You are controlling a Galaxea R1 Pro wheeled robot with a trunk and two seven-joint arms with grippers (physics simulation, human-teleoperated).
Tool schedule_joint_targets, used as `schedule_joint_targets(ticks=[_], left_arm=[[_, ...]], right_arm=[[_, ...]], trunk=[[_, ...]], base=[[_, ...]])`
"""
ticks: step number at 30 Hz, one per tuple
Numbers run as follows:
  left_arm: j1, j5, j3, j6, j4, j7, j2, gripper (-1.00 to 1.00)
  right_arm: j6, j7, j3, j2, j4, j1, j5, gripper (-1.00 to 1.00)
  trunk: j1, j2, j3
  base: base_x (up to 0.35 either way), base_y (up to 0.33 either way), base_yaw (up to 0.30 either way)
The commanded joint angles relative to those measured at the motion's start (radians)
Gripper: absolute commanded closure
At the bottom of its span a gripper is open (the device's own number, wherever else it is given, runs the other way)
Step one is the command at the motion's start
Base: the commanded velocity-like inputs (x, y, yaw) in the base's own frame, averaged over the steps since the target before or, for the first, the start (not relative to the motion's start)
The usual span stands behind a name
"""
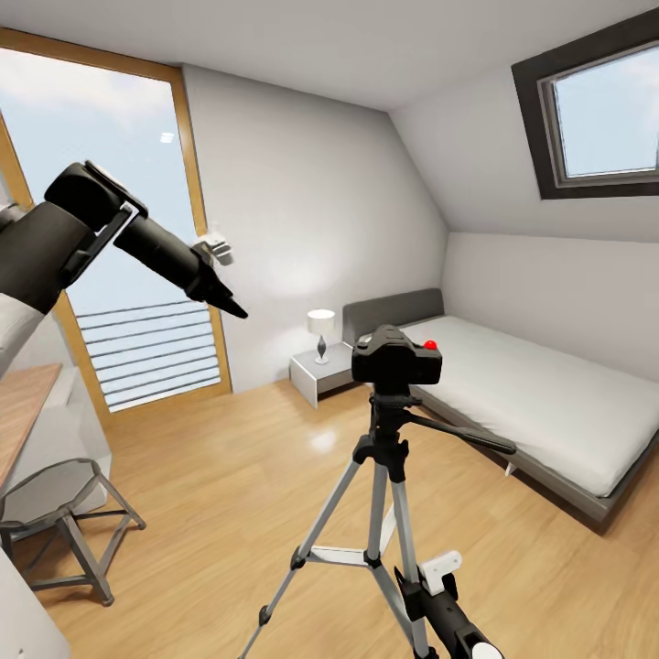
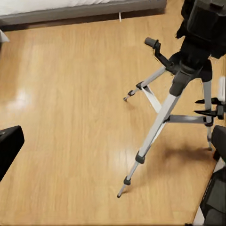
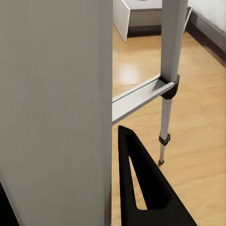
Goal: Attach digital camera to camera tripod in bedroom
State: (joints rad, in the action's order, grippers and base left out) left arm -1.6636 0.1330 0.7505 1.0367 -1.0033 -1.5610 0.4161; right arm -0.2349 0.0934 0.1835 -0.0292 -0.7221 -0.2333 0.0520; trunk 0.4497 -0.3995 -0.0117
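Bedroom: pale grey walls, sloped ceiling with a skylight (image 1: 599, 114), light wood floor (image 1: 229, 476), tall wood-framed window (image 1: 101, 229).
Bed (image 1: 540, 394): grey frame, white mattress, along the right wall.
Tripod (image 1: 380, 513): standing on the floor near the bed's foot, legs spread, black handle pointing toward the bed.
Stool (image 1: 69, 513): metal, by a wooden desk edge at left.
Nightstand (image 1: 316, 373): beside the bed head, small lamp (image 1: 321, 331) on it.
Camera (image 1: 396, 357): seated on the tripod head, red button up.
Left gripper (image 1: 222, 297): raised toward the window, holding nothing; finger spacing cannot be told.
Right gripper (image 1: 437, 572): low, around a tripod leg; spacing cannot be told.
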Motion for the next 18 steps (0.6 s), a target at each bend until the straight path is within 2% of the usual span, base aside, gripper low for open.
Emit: schedule_joint_targets(ticks=[1,3,4,5,9,10,11,12,13,14,15,16,17,18], left_arm=[[0.009,0.01,0.001,0.011,0.01,-0.01,0.001,-1.0],[0.023,0.01,-0.001,0.011,0.037,-0.01,0.001,-1.0],[0.029,0.01,-0.001,0.011,0.055,-0.01,0.0,-1.0],[0.037,0.01,-0.003,0.011,0.099,-0.008,-0.005,-1.0],[0.048,0.009,-0.004,0.011,0.252,0.126,-0.039,-1.0],[0.05,0.008,-0.005,0.011,0.286,0.162,-0.045,-1.0],[0.052,0.005,-0.007,0.011,0.355,0.236,-0.056,-1.0],[0.053,0.001,-0.008,0.011,0.39,0.272,-0.062,-1.0],[0.057,-0.02,-0.012,0.011,0.459,0.344,-0.075,-1.0],[0.061,-0.037,-0.015,0.011,0.495,0.378,-0.081,-1.0],[0.07,-0.086,-0.023,0.011,0.565,0.445,-0.093,-1.0],[0.074,-0.118,-0.028,0.011,0.6,0.479,-0.099,-1.0],[0.083,-0.192,-0.036,0.011,0.671,0.551,-0.11,-1.0],[0.087,-0.233,-0.04,0.011,0.707,0.59,-0.114,-1.0]], right_arm=[[-0.003,0.0,0.002,0.0,0.003,0.0,0.008,1.0],[-0.003,0.0,0.002,-0.001,0.003,0.0,0.008,1.0],[-0.003,0.0,0.002,-0.001,0.003,0.0,0.008,-1.0],[-0.003,0.0,0.003,-0.001,0.003,0.0,0.008,-1.0],[-0.003,0.0,0.003,-0.001,0.003,0.0,0.008,-1.0],[-0.003,0.0,0.002,-0.001,0.003,0.0,0.008,-1.0],[-0.003,0.0,0.002,-0.001,0.003,0.0,0.008,-1.0],[-0.003,0.0,0.002,-0.001,0.003,0.0,0.007,-1.0],[-0.003,0.0,0.002,-0.001,0.003,0.0,0.007,-1.0],[-0.003,0.0,0.002,-0.001,0.003,0.0,0.007,-1.0],[-0.003,0.0,0.002,-0.001,0.003,0.0,0.007,-1.0],[-0.003,0.0,0.002,-0.001,0.003,0.0,0.007,-1.0],[-0.003,0.0,0.002,-0.001,0.003,0.0,0.007,-1.0],[-0.003,0.0,0.002,-0.001,0.003,0.0,0.007,-1.0]], trunk=[[0.0,-0.001,0.001],[0.0,-0.001,0.001],[0.0,-0.001,0.001],[0.0,-0.001,0.001],[0.0,-0.001,0.001],[0.0,-0.001,0.001],[0.0,-0.001,0.001],[0.0,-0.001,0.001],[0.0,-0.001,0.001],[0.0,-0.001,0.001],[0.0,-0.001,0.001],[0.0,-0.001,0.001],[0.0,-0.001,0.001],[0.0,-0.001,0.001]], base=[[0.0,0.0,0.0],[0.0,0.0,0.0],[0.0,0.0,0.0],[0.0,0.0,0.0],[0.0,0.0,0.0],[0.0,0.0,0.0],[0.0,0.0,0.0],[0.0,0.0,0.0],[0.0,0.0,0.0],[0.0,0.0,0.0],[0.0,0.0,0.0],[0.0,0.0,0.0],[0.0,0.0,0.0],[0.0,0.0,0.0]])
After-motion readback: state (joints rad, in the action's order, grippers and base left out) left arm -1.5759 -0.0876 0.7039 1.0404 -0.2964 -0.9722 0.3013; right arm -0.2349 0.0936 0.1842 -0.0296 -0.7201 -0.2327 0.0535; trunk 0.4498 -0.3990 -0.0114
